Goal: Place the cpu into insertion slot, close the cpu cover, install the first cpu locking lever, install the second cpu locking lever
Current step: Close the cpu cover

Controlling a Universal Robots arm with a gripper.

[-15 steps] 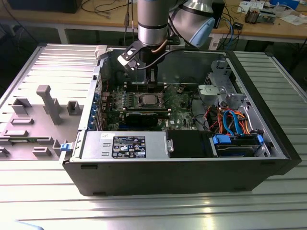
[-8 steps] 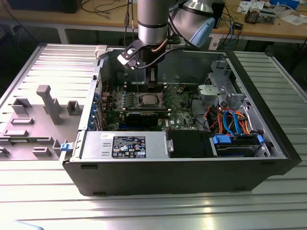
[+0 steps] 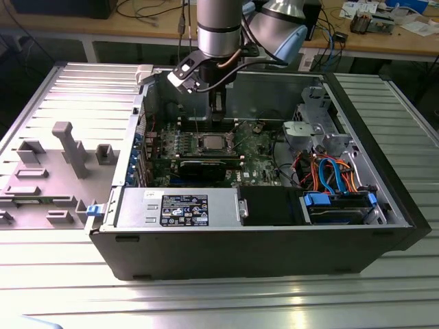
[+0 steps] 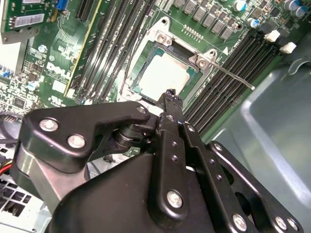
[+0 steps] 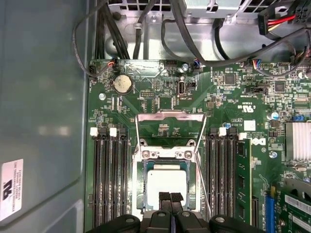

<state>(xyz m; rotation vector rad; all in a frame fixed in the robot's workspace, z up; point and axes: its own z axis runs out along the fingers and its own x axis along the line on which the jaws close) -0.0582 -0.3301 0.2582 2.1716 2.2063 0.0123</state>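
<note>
The cpu lies flat in the insertion slot, its pale silver top facing up; it is also seen in the second wrist view as the cpu and in the exterior view as the cpu. The cpu cover, a thin silver frame, stands raised on the far side of the socket. One thin lever rod sticks out sideways, and another lever runs along the socket's side. My gripper hovers just above the chip's near edge, its black fingertips together and holding nothing.
Black memory slots flank the socket on both sides. Cables hang along the case wall beyond the board. A power supply and a drive bay with blue and orange wires fill the case front. Grey fixtures stand outside the case.
</note>
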